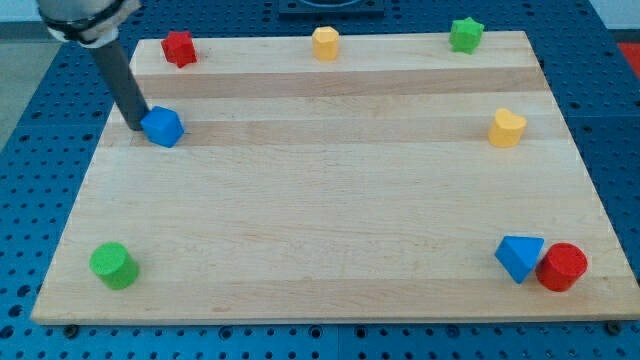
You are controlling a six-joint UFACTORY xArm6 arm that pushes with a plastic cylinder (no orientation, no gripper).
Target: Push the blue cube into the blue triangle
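Nearest the camera, along the front edge of the wooden board (320, 290), a green cylinder (112, 265) sits at the left corner, while at the right corner the blue triangle (519, 257) lies touching a red cylinder (562, 267) on its right side.

Further back, on the left, the blue cube (162, 127) rests near the board's left edge, turned slightly askew. My tip (134, 125) is pressed against the cube's left face — it holds nothing, being a bare rod, only bearing on the block. A yellow block (507, 128) of rounded shape stands far off at the right, at about the same depth.

What matters for the push: the triangle lies well apart from the cube, to the right and nearer, on a long diagonal. My tip is on the cube's left, so I judge it should shift toward the far-left corner of the cube to drive it along that line.

At the far edge stand a red block (178, 47), a yellow block (325, 43) and a green star-shaped block (465, 34).
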